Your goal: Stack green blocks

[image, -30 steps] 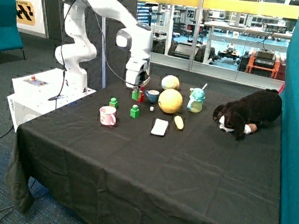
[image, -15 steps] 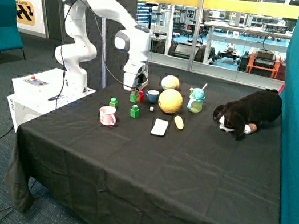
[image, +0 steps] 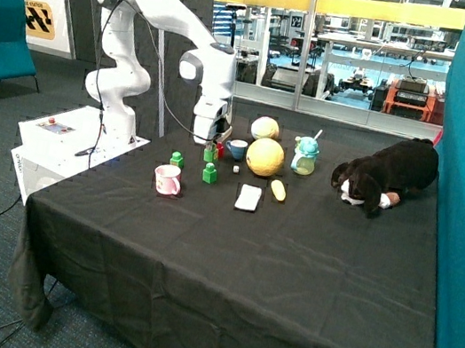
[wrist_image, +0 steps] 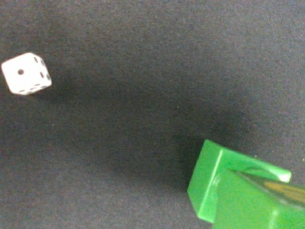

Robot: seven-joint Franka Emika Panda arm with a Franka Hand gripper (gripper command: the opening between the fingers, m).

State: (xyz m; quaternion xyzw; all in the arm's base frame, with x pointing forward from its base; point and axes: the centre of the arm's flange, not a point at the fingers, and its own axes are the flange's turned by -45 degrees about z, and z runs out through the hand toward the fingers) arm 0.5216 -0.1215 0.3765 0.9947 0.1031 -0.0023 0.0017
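My gripper (image: 211, 141) hangs low over the black table (image: 288, 265), shut on a green block (image: 210, 154) that sits just under its fingers. A second green block (image: 209, 173) stands on the cloth directly in front of and below the held one. A third green block (image: 176, 159) stands apart, behind the pink cup (image: 167, 180). The wrist view shows green block (wrist_image: 238, 191) close up over the cloth; I cannot tell there whether it is one block or two. The fingers do not show in that view.
A small red block (image: 219, 148) and a blue cup (image: 237, 149) stand right beside the gripper. A white die (image: 236, 169) (wrist_image: 26, 73) lies near. Further along are a yellow ball (image: 264, 156), a teal sippy cup (image: 305, 157), a banana (image: 277, 190) and a plush dog (image: 387, 174).
The gripper has come down and a little toward the table's front with the green block, away from the red block and closer to the green block on the cloth.
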